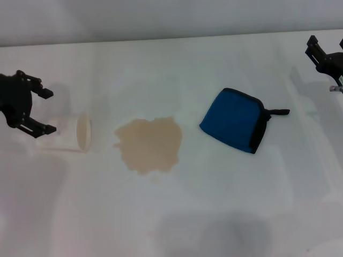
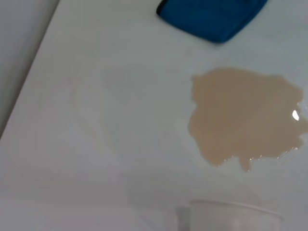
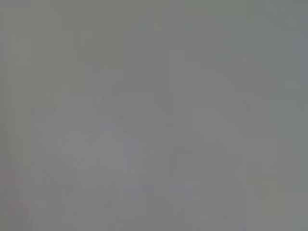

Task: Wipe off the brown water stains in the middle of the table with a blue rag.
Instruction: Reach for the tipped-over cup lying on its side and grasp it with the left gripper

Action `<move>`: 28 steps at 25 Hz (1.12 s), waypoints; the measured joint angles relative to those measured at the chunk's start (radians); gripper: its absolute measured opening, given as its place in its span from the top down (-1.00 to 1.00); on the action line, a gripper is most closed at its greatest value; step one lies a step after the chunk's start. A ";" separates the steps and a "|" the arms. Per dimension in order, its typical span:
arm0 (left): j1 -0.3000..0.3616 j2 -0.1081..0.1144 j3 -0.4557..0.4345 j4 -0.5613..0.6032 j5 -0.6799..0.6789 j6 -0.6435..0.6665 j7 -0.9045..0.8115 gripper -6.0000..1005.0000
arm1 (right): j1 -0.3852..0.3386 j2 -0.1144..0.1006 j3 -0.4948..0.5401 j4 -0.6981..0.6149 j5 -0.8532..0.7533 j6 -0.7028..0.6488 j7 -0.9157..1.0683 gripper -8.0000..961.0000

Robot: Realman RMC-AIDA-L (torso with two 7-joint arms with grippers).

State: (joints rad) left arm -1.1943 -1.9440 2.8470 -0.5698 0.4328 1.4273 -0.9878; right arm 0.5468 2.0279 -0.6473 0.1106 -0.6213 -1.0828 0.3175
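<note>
From the head view, the brown water stains sit in the middle of the white worktop. The blue rag lies flat just to their right, apart from them. A white paper cup lies on its side to their left, where the left pincer has its fingers apart above the cup. The right pincer hangs at the far right edge; I cannot tell how it stands.

The left wrist view shows the stains between the rag and the cup's rim.

The right wrist view shows only grey.
</note>
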 joint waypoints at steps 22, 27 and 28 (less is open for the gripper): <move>-0.003 -0.016 0.000 0.056 0.054 -0.042 -0.007 -0.74 | -0.010 -0.004 0.037 -0.009 0.002 0.006 -0.006 -0.81; 0.005 -0.023 -0.001 0.070 0.056 -0.054 -0.008 -0.74 | -0.011 -0.005 0.037 -0.009 0.002 0.008 -0.007 -0.81; 0.007 -0.024 -0.001 0.073 0.057 -0.059 -0.008 -0.74 | -0.012 -0.005 0.037 -0.010 0.002 0.009 -0.007 -0.81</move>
State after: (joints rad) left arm -1.1872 -1.9681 2.8462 -0.4965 0.4897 1.3681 -0.9954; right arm 0.5353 2.0233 -0.6104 0.1009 -0.6196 -1.0739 0.3105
